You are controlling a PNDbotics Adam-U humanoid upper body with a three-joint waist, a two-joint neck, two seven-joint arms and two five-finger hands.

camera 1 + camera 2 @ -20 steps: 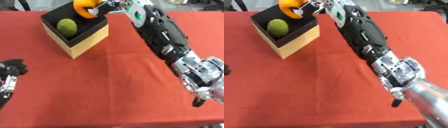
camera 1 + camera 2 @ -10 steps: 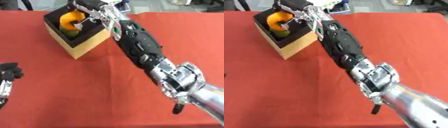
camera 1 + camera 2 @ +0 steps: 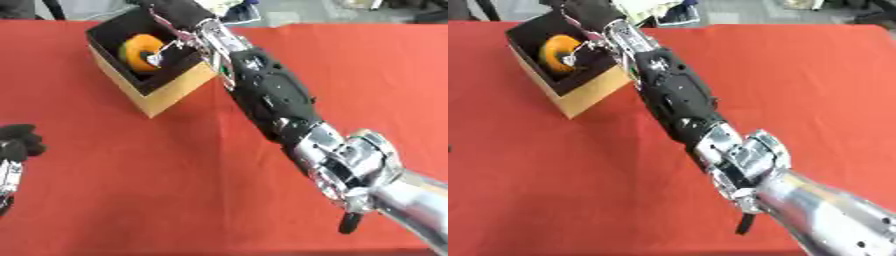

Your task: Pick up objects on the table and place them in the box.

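Here, scene: a red table (image 3: 131, 190).
Box: an open tan box (image 3: 166, 97) near the table's far left corner.
Orange object: an orange object (image 3: 138, 52) inside the box.
Right hand: right hand (image 3: 175, 22) reaching into the box, fingers beside the orange object; grip cannot be told.
Left hand: left hand (image 3: 16, 145) at the table's left edge, fingers curled, holding nothing.

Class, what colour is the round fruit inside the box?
Orange, clearest in the left eye view.

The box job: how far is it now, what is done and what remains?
The orange object is already down inside the box, with the right hand over it, fingers at it; whether it still grips cannot be told. Letting go, if not yet done, and withdrawing the hand are left. The red table shows nothing else to pick. The left hand idles at the left edge.
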